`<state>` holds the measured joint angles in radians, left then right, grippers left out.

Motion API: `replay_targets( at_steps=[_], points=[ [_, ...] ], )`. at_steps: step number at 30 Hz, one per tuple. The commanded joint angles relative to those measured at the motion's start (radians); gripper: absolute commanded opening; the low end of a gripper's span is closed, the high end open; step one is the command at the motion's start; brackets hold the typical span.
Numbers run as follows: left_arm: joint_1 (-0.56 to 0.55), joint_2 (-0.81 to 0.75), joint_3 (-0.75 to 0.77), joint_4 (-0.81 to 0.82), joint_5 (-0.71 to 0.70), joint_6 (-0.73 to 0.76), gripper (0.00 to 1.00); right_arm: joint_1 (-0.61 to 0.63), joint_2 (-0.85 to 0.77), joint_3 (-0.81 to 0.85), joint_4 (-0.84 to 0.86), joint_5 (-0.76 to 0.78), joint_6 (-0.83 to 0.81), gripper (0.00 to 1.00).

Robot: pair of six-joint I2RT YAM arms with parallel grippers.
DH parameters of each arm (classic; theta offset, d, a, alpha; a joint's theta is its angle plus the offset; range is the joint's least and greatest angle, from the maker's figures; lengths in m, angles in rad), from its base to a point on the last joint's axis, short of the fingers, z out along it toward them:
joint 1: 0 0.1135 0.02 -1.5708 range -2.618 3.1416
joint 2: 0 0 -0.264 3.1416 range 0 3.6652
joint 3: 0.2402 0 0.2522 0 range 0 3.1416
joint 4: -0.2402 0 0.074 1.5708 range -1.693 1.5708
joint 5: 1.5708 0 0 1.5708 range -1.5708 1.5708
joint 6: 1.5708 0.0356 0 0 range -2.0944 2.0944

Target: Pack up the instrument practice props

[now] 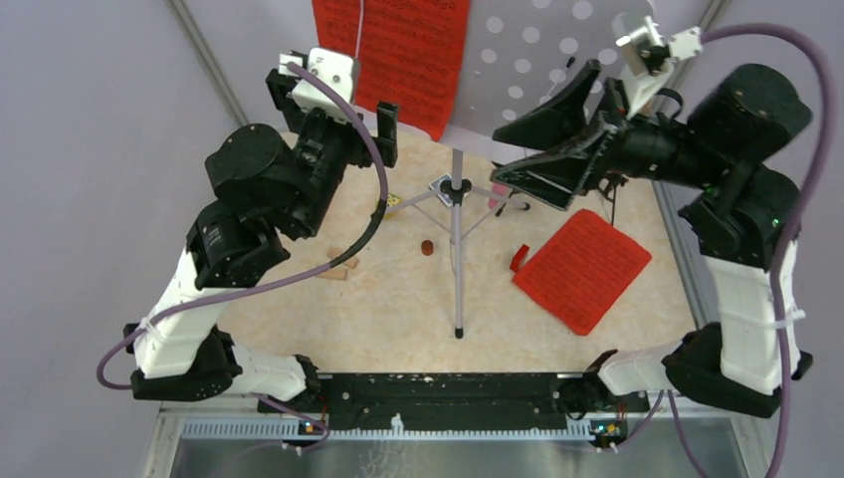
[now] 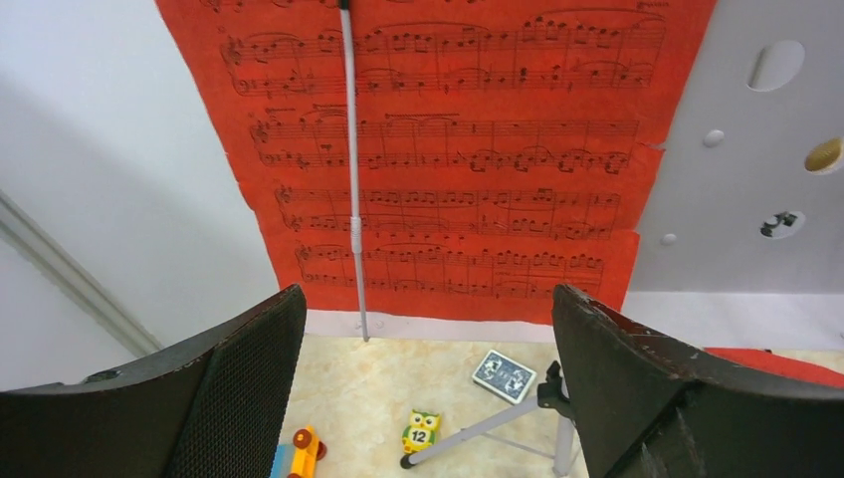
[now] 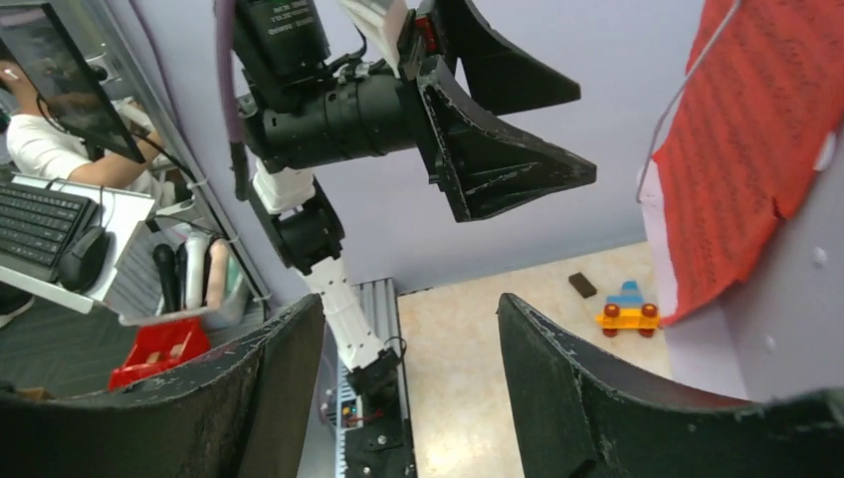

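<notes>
Bright even light, soft shadows, sharp

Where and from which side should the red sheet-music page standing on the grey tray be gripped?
Probably its left edge, from the left: no tray shows beyond that edge. The red sheet-music page stands upright against the grey tray, with a thin wire running down its front, so a frontal pull looks blocked. The left pincer, open, would need turning so one finger passes behind the sheet.

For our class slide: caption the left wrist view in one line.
Open left gripper facing red sheet music on the grey tray; card deck and owl toy on the table below.
</notes>
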<state>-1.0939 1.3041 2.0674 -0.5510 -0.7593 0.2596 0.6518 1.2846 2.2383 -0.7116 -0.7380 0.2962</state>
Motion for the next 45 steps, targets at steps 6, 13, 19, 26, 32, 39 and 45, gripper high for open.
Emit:
replay_targets(
  at_steps=[6, 13, 19, 26, 32, 39, 45],
  points=[
    [0.010, 0.029, 0.139, 0.117, -0.085, 0.079, 0.98, 0.091, 0.061, 0.016, 0.112, 0.356, -0.012, 0.62],
    [0.028, 0.110, 0.190, 0.085, -0.093, 0.103, 0.99, 0.102, 0.024, -0.111, 0.260, 0.577, 0.037, 0.60],
    [0.358, 0.179, 0.298, -0.146, 0.237, -0.143, 0.98, 0.147, 0.065, -0.079, 0.238, 0.631, -0.004, 0.59],
    [0.407, 0.147, 0.228, -0.093, 0.339, -0.166, 0.99, 0.276, 0.096, -0.053, 0.216, 0.856, -0.127, 0.59],
    [0.425, 0.145, 0.225, -0.078, 0.392, -0.159, 0.98, 0.337, 0.122, -0.057, 0.222, 1.021, -0.183, 0.59],
    [0.465, 0.142, 0.214, -0.078, 0.456, -0.172, 0.95, 0.339, 0.137, -0.060, 0.218, 1.051, -0.163, 0.58],
    [0.503, 0.150, 0.205, -0.090, 0.551, -0.196, 0.94, 0.340, 0.184, -0.010, 0.175, 1.096, -0.123, 0.56]
  ],
)
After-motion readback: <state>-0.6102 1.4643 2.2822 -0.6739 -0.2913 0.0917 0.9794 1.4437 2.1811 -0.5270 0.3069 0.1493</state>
